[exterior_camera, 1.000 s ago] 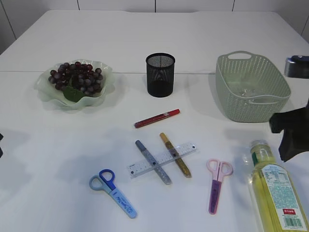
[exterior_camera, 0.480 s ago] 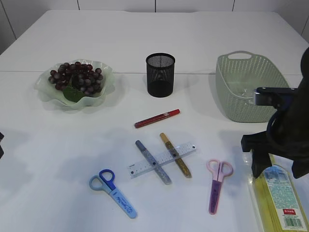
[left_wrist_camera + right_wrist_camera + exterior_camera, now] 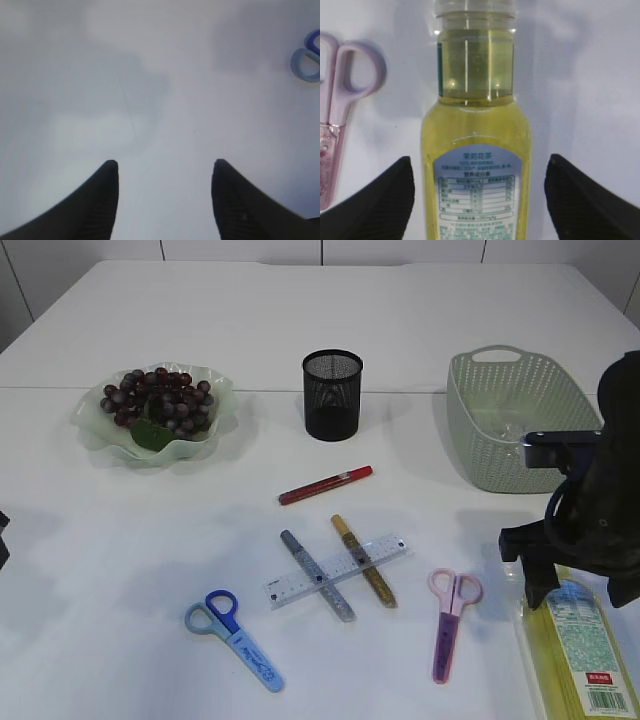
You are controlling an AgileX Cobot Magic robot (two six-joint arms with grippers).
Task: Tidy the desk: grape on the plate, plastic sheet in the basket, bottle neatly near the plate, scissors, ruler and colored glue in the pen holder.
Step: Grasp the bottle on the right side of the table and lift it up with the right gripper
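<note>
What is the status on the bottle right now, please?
Right gripper open, straddling the lying bottle. Left gripper open, idle. Pink scissors close beside.

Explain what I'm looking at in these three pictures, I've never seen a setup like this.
It is a two-armed robot tidying a desk. One picture looks across the white table; the other two come from cameras on each wrist. The right end effector is open, straddling a bottle of yellow liquid lying flat. The left end effector is open over bare table, holding nothing. Also there: grapes on a plate, a mesh pen holder, a basket, blue scissors, pink scissors, a ruler and glue pens.
</note>
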